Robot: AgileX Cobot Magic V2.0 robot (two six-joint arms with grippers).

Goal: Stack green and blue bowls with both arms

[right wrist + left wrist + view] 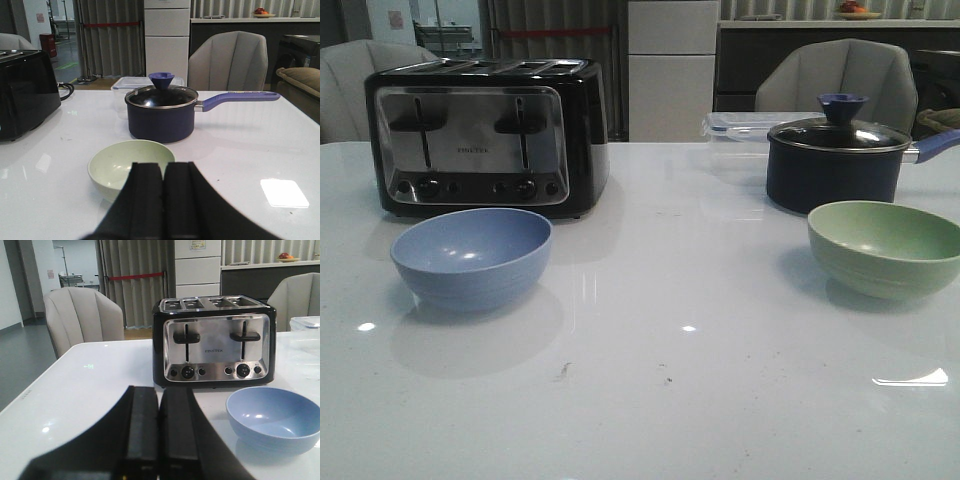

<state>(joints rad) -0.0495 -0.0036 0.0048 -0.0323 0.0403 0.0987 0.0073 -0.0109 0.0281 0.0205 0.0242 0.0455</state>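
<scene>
Pressing its fingers together with only a thin seam between, the left gripper (159, 440) holds nothing; the right gripper (163, 200) is likewise closed and empty. Neither arm appears in the front view. The right fingers hide the green bowl's (131, 165) near rim. The blue bowl (273, 417) sits apart, before the toaster (215, 342). Behind the green bowl stands the lidded pot (161, 113), then a half-hidden clear container (127, 83).

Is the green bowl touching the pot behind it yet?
Apart. In the right wrist view the green bowl stands nearer than the pot and overlaps its bottom edge from sight; the front view agrees.
</scene>
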